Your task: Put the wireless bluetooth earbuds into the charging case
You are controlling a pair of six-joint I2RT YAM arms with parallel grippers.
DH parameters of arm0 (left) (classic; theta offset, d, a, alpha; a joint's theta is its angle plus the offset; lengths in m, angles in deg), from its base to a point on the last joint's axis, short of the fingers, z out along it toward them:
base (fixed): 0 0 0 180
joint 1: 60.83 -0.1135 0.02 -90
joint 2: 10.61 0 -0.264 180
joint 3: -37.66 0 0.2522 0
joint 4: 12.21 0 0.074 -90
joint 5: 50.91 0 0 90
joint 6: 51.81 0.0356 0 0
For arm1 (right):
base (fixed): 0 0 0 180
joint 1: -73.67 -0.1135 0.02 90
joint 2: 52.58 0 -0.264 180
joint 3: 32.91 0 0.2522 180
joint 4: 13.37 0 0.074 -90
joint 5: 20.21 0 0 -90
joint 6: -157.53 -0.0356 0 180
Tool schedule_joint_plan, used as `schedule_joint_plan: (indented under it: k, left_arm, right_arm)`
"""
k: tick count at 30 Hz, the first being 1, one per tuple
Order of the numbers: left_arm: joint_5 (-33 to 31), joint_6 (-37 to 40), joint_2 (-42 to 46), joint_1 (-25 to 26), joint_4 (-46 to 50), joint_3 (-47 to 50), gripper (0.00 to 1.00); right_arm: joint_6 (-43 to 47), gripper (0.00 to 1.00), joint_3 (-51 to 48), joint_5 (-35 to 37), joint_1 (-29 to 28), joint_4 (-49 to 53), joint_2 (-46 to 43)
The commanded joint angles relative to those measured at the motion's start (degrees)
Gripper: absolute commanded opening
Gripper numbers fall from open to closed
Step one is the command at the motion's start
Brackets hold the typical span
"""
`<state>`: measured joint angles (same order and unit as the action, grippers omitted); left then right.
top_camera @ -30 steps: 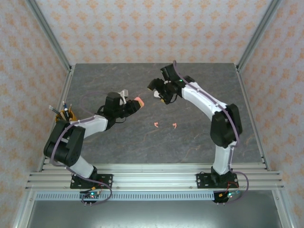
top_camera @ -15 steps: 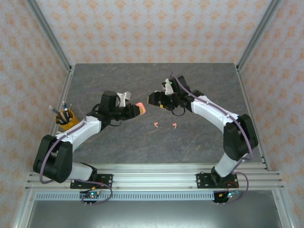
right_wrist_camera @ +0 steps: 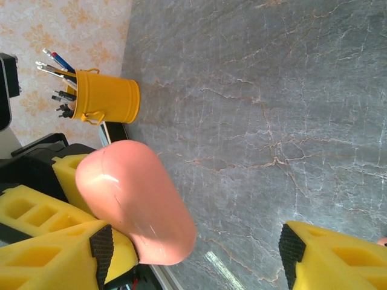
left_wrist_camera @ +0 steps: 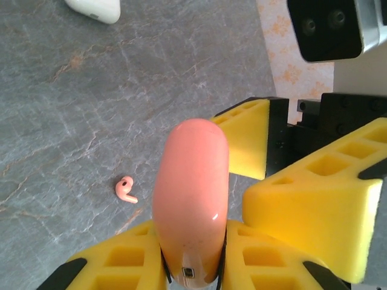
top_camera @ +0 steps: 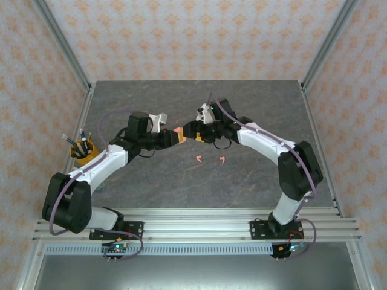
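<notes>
Patterned peach walls (top_camera: 193, 36) enclose a grey marbled table (top_camera: 242, 187). Metal rails (top_camera: 199, 226) run along its near edge.

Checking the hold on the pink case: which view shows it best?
Left wrist: the pink case stands large in the centre, clamped at its base by the left gripper. Right wrist shows its rounded end close up, with the grip partly hidden. Top external shows it as a small pink spot.

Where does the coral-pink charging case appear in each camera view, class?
Top external: coral-pink case, mid-table, at the left gripper tip.
Left wrist: centre bottom, between yellow fingers.
Right wrist: lower left, large.
Shared landmark: the grey marbled table.
</notes>
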<state>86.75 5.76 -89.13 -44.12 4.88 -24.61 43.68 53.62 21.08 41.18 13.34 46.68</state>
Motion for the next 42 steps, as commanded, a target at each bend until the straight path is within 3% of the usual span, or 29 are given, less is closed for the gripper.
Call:
schedule_joint_plan:
  k: [1,16,24,32,42]
  left_arm:
    - [2.12,1.49,0.06,-0.1,0.02,-2.53,0.0]
    - [3.23,1.2,3.03,-0.01,0.39,-3.56,0.0]
    - [4.69,1.27,1.47,0.0,-0.28,-4.17,0.0]
    - [6.81,2.84,-0.52,0.55,1.14,-6.59,0.0]
    - [7.79,3.99,-2.77,2.35,2.2,-9.13,0.0]
  right_arm:
    - [1.56,0.72,1.62,0.59,-0.38,-0.17,1.62]
    - [0.26,0.63,-3.44,6.17,3.89,-1.34,3.22]
    - [0.98,0.6,-6.73,-0.24,4.36,-2.33,-3.46]
    - [1.32,0.5,-7.47,-7.45,4.84,-4.74,-5.54]
    - [1.05,0.44,-5.28,-9.34,5.24,-5.17,-5.11]
